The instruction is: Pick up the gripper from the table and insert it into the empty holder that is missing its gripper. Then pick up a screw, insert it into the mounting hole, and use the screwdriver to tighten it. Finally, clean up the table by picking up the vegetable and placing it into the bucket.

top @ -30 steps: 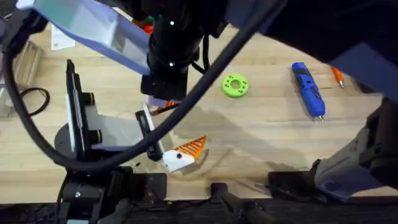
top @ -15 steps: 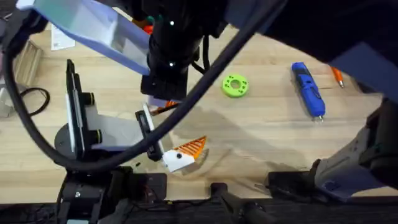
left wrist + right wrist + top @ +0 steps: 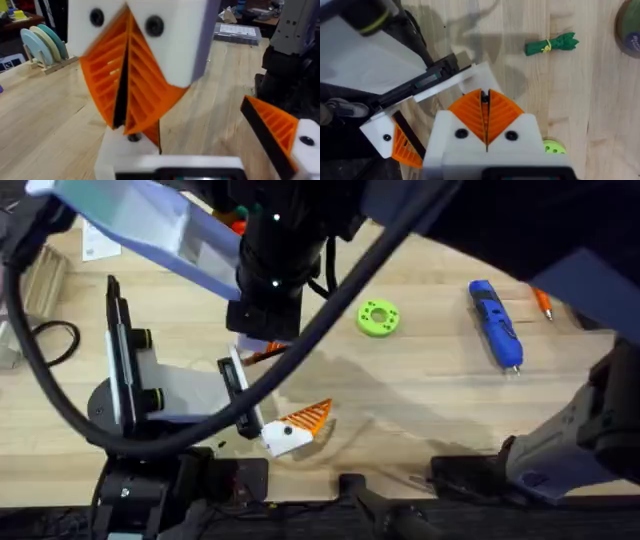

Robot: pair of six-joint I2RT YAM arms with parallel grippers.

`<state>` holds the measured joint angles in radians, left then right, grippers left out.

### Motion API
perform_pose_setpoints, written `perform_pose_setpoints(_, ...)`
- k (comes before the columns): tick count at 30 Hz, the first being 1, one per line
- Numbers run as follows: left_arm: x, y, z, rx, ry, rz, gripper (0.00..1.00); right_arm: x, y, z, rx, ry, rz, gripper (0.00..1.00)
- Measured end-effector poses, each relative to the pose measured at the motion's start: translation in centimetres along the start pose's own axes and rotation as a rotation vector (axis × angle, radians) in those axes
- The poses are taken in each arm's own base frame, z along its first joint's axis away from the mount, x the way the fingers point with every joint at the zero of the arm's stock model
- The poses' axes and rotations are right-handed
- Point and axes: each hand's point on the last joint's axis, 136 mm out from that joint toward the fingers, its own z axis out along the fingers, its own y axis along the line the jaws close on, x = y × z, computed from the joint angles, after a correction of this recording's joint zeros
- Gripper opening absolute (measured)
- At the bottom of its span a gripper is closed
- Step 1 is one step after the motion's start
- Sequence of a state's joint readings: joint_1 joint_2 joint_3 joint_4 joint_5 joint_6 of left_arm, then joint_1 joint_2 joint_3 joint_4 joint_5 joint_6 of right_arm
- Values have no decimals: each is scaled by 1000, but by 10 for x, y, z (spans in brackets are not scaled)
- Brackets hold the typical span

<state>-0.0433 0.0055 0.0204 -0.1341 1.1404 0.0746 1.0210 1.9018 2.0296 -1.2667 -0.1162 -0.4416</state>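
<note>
Overhead we see the screwdriver (image 3: 496, 324) far right on the worktop (image 3: 420, 400); our right wrist view adds the vegetable (image 3: 551, 44) and right claw (image 3: 484, 117) clenched; left claw (image 3: 125, 85) wide open.

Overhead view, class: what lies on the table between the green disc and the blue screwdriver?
Nothing: in the overhead view, bare wood separates the green disc from the screwdriver.
</note>
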Motion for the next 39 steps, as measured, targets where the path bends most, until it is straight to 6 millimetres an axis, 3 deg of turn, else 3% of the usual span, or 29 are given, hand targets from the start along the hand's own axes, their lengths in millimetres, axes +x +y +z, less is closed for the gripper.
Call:
perform_pose_setpoints(14,0,0,0,0,0,0,985,0,0,-14,22,-21,-4,6)
perform_pose_setpoints(39,0,0,0,0,0,0,987,-3,2,-13,34,-22,-17,6)
